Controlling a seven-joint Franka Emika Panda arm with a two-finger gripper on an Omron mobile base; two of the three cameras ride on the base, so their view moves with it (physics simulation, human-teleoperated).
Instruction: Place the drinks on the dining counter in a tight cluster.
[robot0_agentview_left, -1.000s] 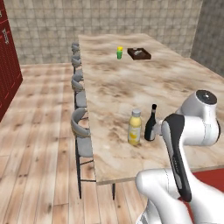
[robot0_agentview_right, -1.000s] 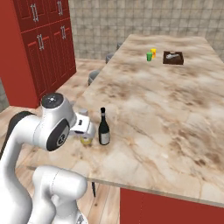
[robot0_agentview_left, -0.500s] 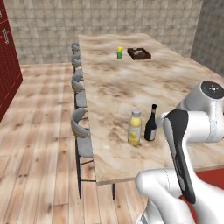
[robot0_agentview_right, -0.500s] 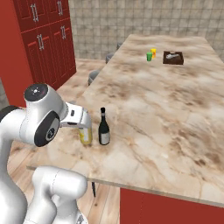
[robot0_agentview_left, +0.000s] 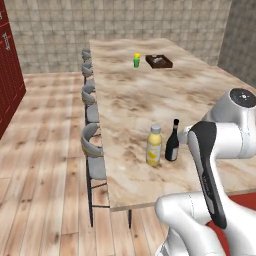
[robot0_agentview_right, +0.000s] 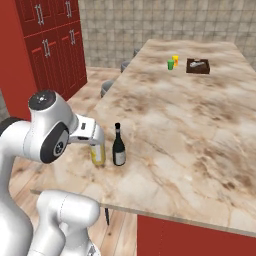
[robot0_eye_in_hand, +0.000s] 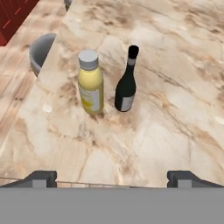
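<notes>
Dark fingers (robot0_eye_in_hand: 42, 176) spread wide, holding nothing

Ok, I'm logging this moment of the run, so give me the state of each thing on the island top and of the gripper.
juice bottle: upright, capped, on the dining counter, close beside the wine bottle, not held.
wine bottle: upright, closed, not held.
gripper: open, empty, short of both bottles.
green cup and yellow cup: upright at the far end.
dark tray: flat beside the cups.
</notes>
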